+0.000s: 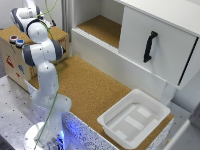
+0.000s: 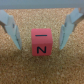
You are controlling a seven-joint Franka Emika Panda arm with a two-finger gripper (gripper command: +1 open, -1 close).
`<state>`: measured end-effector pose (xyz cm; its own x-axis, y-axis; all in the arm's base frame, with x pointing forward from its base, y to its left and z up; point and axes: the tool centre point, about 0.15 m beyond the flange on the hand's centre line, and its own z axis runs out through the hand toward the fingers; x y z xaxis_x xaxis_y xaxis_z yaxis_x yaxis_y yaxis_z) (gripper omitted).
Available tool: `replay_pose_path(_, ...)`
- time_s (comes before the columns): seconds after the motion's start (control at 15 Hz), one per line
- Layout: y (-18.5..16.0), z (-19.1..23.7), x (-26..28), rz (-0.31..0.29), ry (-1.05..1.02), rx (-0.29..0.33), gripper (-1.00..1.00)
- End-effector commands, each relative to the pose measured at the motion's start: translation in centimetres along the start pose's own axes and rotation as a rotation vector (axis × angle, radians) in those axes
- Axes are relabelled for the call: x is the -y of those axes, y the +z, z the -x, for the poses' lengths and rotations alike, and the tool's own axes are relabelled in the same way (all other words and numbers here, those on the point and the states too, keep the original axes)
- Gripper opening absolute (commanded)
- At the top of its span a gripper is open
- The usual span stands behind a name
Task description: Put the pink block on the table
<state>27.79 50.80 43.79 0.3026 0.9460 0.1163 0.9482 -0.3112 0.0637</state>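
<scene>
Now: pink block [image 2: 41, 43] on wooden box, between spread fingers [image 2: 11, 30] of released gripper [image 2: 41, 47] | untouched | fingertips blurred.

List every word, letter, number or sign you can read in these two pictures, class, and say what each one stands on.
"N" or "Z", under a short dash: black marks on the face of the pink block, between the open gripper fingers; which letter cannot be told.
Red and blue stickers on the wooden box in the exterior view: too blurred to read.
Nothing legible on the white cabinet, the white tray or the table.
</scene>
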Motion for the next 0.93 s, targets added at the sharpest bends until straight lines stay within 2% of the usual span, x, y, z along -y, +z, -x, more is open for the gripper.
replay_pose_path(0.0, -0.5, -1.4, -0.2, 0.014, 0.024, 0.099, -1.0)
replay_pose_path(0.27, -1.7, -0.1, -1.1, -0.006, 0.106, 0.05, -1.0)
replay_pose_path(0.53, -4.3, 3.9, -2.6, -0.002, 0.28, -0.03, -1.0)
replay_pose_path(0.67, -5.2, 6.8, -3.7, 0.005, 0.394, -0.068, -1.0)
replay_pose_path(0.87, -5.3, 12.5, -5.7, 0.046, 0.604, -0.082, -1.0)
